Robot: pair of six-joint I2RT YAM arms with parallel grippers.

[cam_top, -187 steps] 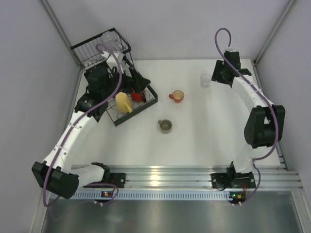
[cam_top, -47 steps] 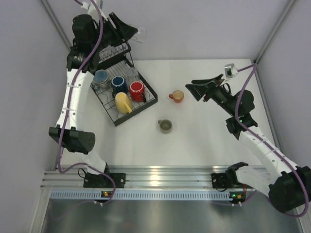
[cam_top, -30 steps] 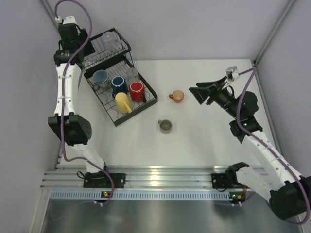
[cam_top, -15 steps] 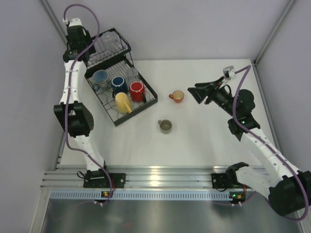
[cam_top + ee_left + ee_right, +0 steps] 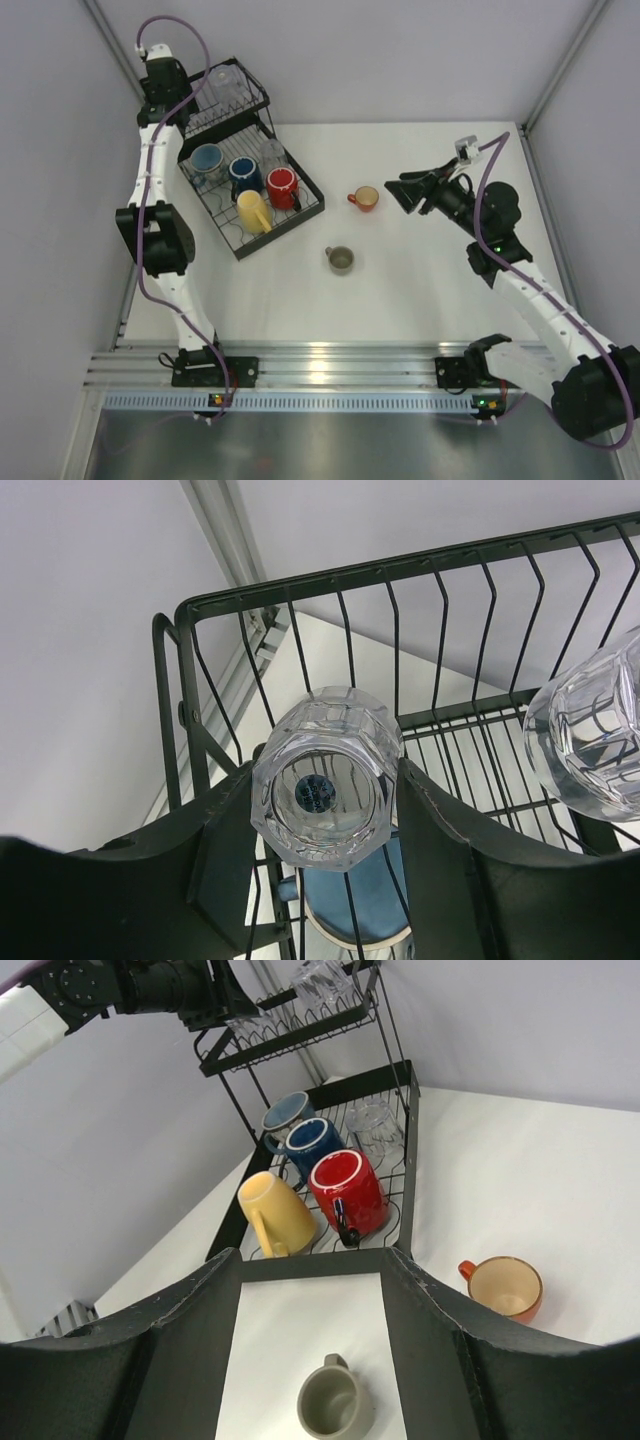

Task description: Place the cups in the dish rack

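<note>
Currently the dish rack [image 5: 282, 231] stands at the far left of the tabletop [image 5: 430, 290]. Its low tray holds four mugs in a cluster: a light blue mug [image 5: 288, 1112], a dark blue mug [image 5: 312, 1140], a red mug [image 5: 345, 1190] and a yellow mug [image 5: 272, 1210]. One clear tumbler [image 5: 372, 1120] sits at the tray's far side.

The taller basket [image 5: 400, 563] carries a second tumbler [image 5: 590, 740] inside. The left hand [image 5: 327, 815] is at the basket's left rim, clenched on a third tumbler [image 5: 325, 780] with a finger pressed to each side; the tumbler sits above the basket wires.

Outside the rack are two mugs, both upright on the tabletop. The orange-red mug [image 5: 364, 198] is right of the tray, and the olive-grey mug [image 5: 341, 260] is nearer the arm bases.

The right hand [image 5: 397, 192] hangs just right of the orange-red mug, released, nothing between its fingers.

Count: six mugs — four racked, two not. Three tumblers — two racked, one in the grasp.
</note>
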